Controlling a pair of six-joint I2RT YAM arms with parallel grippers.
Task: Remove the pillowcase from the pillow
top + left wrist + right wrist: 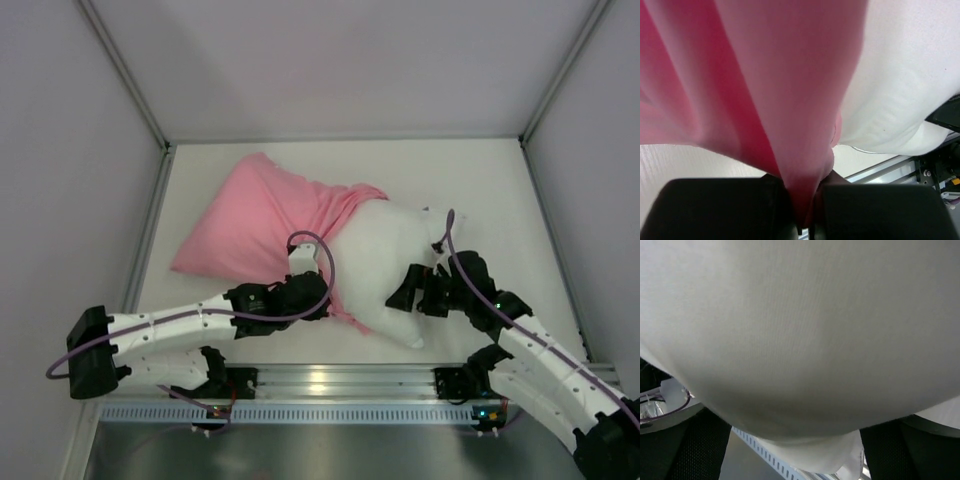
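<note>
A white table [480, 200] fills the floor of a pale-walled booth with metal posts in its corners, and a slotted aluminium rail [330, 380] runs along its lower edge in the overhead view. The pillow [390, 270] lies slantwise at the centre of that frame. Its upper-left half is inside the pink pillowcase [260, 220], and its lower-right half is bare and white.

From above, the left gripper [322, 297] sits at the bunched pink hem just left of centre, and a purple cable [320, 240] arches over it. Only the left wrist view shows the grip. There the left gripper [805, 220] is closed tight at the bottom of the frame, with a fold of pillowcase [765, 75] pinched between its black fingers [715, 210] and stretching upward. Bare pillow [910, 75] fills the upper right, and a strip of table [680, 165] shows at the left.

The overhead view puts the right gripper [408, 293] against the pillow's lower-right side, with its black fingers in view. In the right wrist view the pillow [800, 330] blocks nearly everything. The right gripper [797, 460] is spread wide, its fingers [690, 450] in the bottom corners with the white bulk bulging between them. Whether they press into it cannot be told. Below the bulge, a bit of perforated rail [765, 457] shows.
</note>
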